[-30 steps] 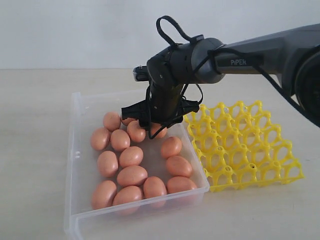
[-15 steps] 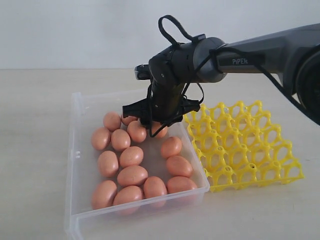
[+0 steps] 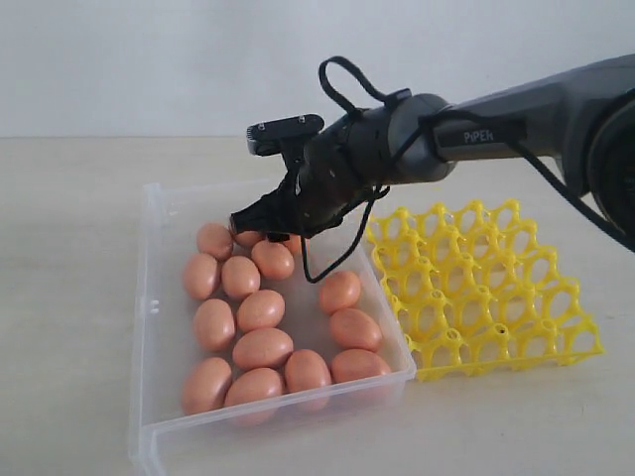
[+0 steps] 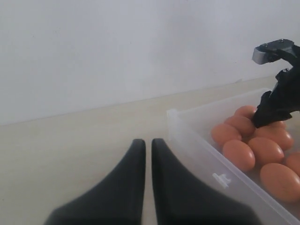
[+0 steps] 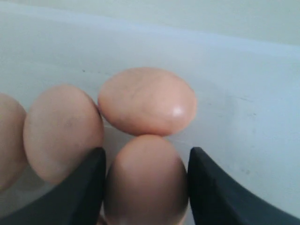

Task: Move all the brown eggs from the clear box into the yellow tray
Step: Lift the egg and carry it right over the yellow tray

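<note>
One brown egg (image 5: 145, 183) lies clamped lengthwise along the fingers (image 5: 82, 192) of the right gripper (image 5: 146, 154).

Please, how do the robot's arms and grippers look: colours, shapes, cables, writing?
The right arm is a dark grey rounded tube with white PiPER lettering. A thin black cable loops over its black wrist. The left gripper has two smooth black fingers narrowing to rounded tips; the right gripper looks alike. The left arm itself is out of view.
</note>
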Controlling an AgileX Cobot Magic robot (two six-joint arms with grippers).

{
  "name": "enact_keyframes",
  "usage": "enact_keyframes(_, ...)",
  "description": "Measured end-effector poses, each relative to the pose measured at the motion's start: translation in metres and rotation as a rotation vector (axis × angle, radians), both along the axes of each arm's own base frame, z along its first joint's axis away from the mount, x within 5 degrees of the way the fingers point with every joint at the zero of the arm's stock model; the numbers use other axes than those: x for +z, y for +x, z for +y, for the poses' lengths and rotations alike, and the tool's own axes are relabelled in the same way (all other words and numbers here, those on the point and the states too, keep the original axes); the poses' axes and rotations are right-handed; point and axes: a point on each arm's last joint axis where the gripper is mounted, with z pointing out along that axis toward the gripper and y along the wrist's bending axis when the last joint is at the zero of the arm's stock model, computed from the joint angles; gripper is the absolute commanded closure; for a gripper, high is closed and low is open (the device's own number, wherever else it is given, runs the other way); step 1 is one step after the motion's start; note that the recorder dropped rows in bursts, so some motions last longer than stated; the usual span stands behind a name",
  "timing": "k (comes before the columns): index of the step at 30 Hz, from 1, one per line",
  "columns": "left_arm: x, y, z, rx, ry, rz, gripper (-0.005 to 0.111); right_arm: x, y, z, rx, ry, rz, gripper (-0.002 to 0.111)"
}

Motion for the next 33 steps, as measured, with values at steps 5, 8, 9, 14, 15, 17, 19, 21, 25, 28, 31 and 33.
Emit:
enact_keyframes(5,0.0,0.0,0.0,0.0,0.0,0.0,0.103,-0.017,-0.009,0.002,0.078,0.201,-0.189,0.109)
enact_keyframes(8,0.0,0.0,0.0,0.0,0.0,0.0,0.103,-0.022,-0.017,0.0,0.117,0.289,-0.304,0.109)
enact_keyframes(9,0.0,0.0,0.0,0.0,0.0,0.0,0.103,-0.023,-0.02,-0.001,0.128,0.315,-0.347,0.109)
enact_keyframes(14,0.0,0.0,0.0,0.0,0.0,0.0,0.103,-0.02,-0.036,-0.009,0.173,0.483,-0.564,0.109)
enact_keyframes(15,0.0,0.0,0.0,0.0,0.0,0.0,0.103,-0.019,-0.04,-0.012,0.175,0.53,-0.611,0.109)
enact_keyframes(17,0.0,0.0,0.0,0.0,0.0,0.0,0.103,-0.015,-0.047,-0.018,0.163,0.604,-0.691,0.109)
enact_keyframes(19,0.0,0.0,0.0,0.0,0.0,0.0,0.103,-0.019,-0.052,-0.026,0.131,0.613,-0.713,0.109)
enact_keyframes(21,0.0,0.0,0.0,0.0,0.0,0.0,0.103,-0.024,-0.056,-0.032,0.114,0.577,-0.725,0.109)
enact_keyframes(25,0.0,0.0,0.0,0.0,0.0,0.0,0.103,-0.023,-0.066,-0.041,0.14,0.494,-0.759,0.109)
enact_keyframes(28,0.0,0.0,0.0,0.0,0.0,0.0,0.103,-0.01,-0.074,-0.05,0.136,0.459,-0.79,0.109)
enact_keyframes(31,0.0,0.0,0.0,0.0,0.0,0.0,0.103,0.008,-0.082,-0.066,0.054,0.443,-0.819,0.109)
enact_keyframes(33,0.0,0.0,0.0,0.0,0.0,0.0,0.103,0.017,-0.085,-0.078,-0.023,0.436,-0.829,0.109)
